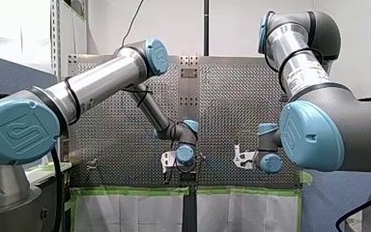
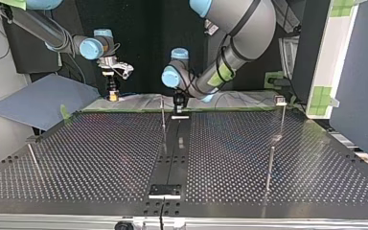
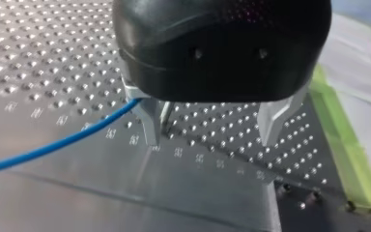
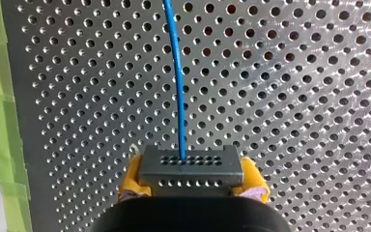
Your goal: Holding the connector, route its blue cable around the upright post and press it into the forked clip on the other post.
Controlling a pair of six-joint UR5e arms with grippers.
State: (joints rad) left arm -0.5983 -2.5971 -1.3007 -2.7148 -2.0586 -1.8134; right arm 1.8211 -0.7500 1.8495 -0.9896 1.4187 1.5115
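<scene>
1. Right gripper: it is gripping the connector firmly between its yellow pads. Only the right wrist view is showing this grip. In the top view the same gripper is hanging low over the perforated table, and the connector there is too small to make out.

2. Blue cable: it is leaving the front face of the connector and running straight ahead of it, over the table. The left wrist view is showing the other stretch of the cable, which is reaching one metal finger and passing out of sight behind it.

3. Left gripper: its fingers are standing spread apart, gripping nothing. The top view is placing it to one side of the connector, well apart from it.

4. Upright post: it is standing between the connector and the left gripper, nearer the latter.

5. Clip post: it is standing far from the connector, beyond the left gripper. The form of its top fitting cannot be told.
</scene>
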